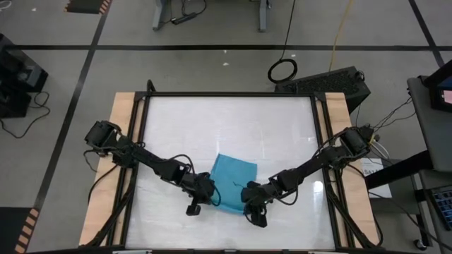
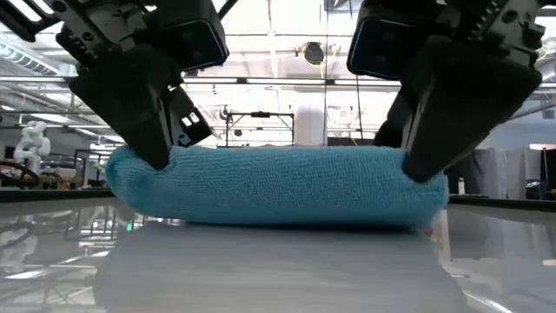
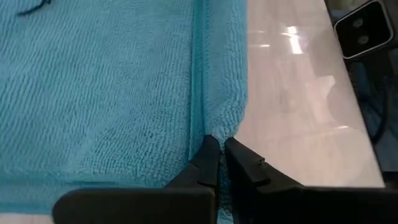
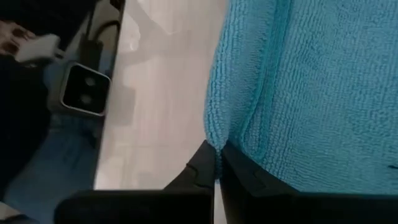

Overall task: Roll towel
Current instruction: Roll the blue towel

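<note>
Low view, towel (image 2: 278,184) rolled edge spanning both jaws, each pair clamped on a corner

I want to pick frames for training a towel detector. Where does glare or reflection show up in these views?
High view: pale glare washes the white tabletop around the towel. Low view: bright backlit room behind, the glossy top mirrors the towel. Left wrist view: light streaks on the bare table beside the cloth. Right wrist view: softer sheen there.
</note>
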Robot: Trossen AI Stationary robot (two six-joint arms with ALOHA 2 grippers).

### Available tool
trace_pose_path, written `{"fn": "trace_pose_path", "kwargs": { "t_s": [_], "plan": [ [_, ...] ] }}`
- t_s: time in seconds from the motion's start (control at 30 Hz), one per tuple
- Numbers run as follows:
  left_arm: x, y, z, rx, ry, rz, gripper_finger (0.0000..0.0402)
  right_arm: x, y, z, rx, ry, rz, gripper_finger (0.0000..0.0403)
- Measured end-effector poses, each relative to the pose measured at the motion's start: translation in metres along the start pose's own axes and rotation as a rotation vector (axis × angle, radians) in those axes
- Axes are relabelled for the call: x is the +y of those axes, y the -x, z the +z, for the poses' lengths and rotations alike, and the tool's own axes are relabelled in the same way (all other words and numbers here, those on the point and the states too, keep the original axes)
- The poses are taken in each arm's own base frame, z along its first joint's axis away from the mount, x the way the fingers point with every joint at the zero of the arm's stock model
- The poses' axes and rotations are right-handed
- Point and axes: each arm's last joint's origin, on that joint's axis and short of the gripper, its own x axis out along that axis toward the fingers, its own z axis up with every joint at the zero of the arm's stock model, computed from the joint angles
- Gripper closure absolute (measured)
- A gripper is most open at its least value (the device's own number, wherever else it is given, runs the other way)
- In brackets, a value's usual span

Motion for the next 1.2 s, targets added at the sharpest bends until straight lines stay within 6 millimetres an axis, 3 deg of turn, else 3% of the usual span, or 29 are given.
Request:
{"fn": "trace_pose_path", "kwargs": {
  "t_s": [0.27,0.67,1.2],
  "plan": [
    [0.000,0.000,0.000,0.010,0.023,-0.030,0.0387,0.005,0.000,-0.001,0.004,-0.093,0.027,0.0403],
    [0.014,-0.020,-0.001,0.007,0.069,-0.063,0.0387,0.008,-0.001,-0.010,0.053,-0.164,-0.002,0.0401],
    [0.027,-0.028,-0.003,0.025,0.097,-0.053,0.0387,0.006,-0.001,-0.019,0.036,-0.226,-0.119,0.0392]
  ]
}}
